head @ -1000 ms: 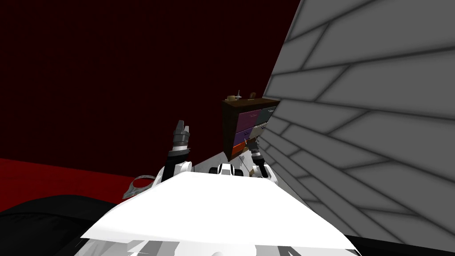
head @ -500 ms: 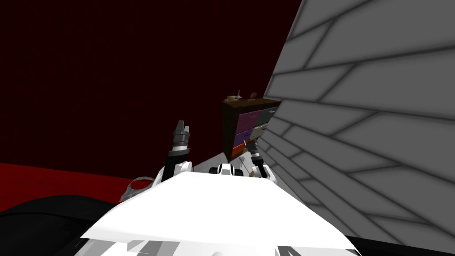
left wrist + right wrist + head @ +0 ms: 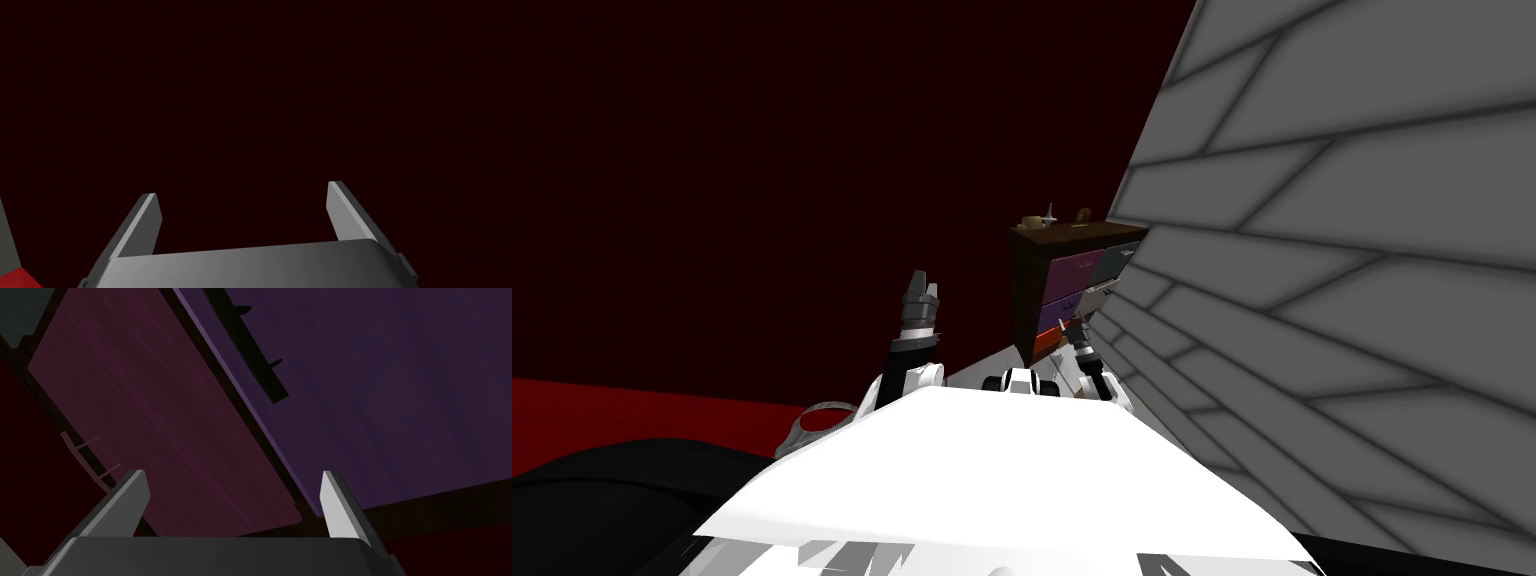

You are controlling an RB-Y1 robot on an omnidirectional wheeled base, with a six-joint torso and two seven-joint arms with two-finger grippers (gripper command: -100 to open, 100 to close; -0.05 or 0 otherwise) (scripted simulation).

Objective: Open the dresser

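Observation:
The dresser is dark brown with purple, grey and orange drawer fronts, and stands against the grey panelled wall ahead of me. My right gripper reaches toward its lower drawers and is open. Close in front of the right gripper are a plum drawer front with a pinkish plum bar handle and a purple drawer front with a dark bar handle. Nothing sits between its fingers, which stand short of the fronts. My left gripper is raised to the dresser's left, open and empty.
Small objects stand on the dresser's top. The grey panelled wall runs close along my right side. A dark red wall lies ahead and to the left, with red floor below it.
The whole head view has shifted slightly, so I have turned or moved a little. My right gripper has crept slightly nearer the dresser's lower drawers. The left arm has held still.

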